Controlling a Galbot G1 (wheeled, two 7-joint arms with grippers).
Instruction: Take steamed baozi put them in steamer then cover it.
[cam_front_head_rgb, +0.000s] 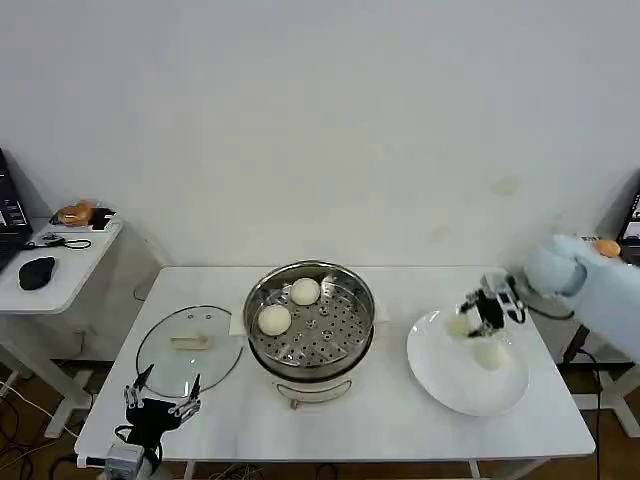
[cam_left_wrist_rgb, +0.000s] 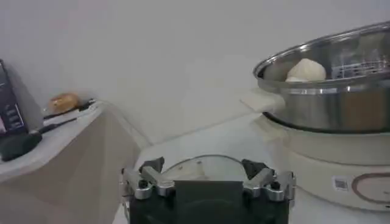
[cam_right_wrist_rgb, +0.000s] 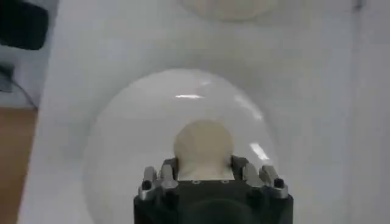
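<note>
Off-white baozi (cam_right_wrist_rgb: 203, 146) in right claw (cam_right_wrist_rgb: 204, 167) grip

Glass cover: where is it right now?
In the head view the cover lies flat on the table, on the robot's left, beside the steamer; the left gripper sits at its near edge.

It looked like a lab — bare white wall (cam_front_head_rgb: 320, 120), plain white table (cam_front_head_rgb: 340, 420), a side desk (cam_front_head_rgb: 60, 270) with loose cables.

Right claw (cam_front_head_rgb: 478, 318) reaching down, fingers closed around something, left claw (cam_front_head_rgb: 160, 402) parked, fingers spread
</note>
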